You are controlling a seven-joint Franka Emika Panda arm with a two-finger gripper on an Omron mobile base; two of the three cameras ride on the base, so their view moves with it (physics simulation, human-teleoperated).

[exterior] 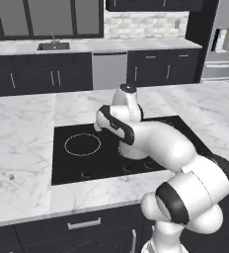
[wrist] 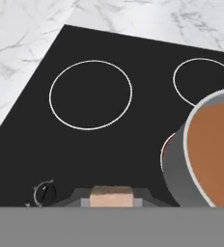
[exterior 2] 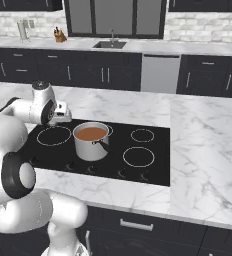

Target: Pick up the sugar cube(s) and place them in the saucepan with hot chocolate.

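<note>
A tan sugar cube (wrist: 111,196) sits between my fingertips at the bottom of the hand view, with my gripper (wrist: 111,198) shut on it. The gripper hangs above the black cooktop, just left of the saucepan (wrist: 181,164). That steel saucepan (exterior 2: 91,146) stands on the middle burner and holds smooth reddish-brown hot chocolate (exterior 2: 91,133). My hand (exterior 2: 63,113) hovers to the pot's upper left. A second, pale sugar cube (exterior: 11,176) lies on the marble counter, well left of the cooktop.
The black cooktop (exterior: 82,165) has several ringed burners, with control knobs (wrist: 44,193) along its front edge. Marble counter (exterior 2: 208,150) surrounds it. A back counter with a sink (exterior 2: 109,44) runs along the far wall. My own arm (exterior: 156,143) covers the cooktop's right part in the left base view.
</note>
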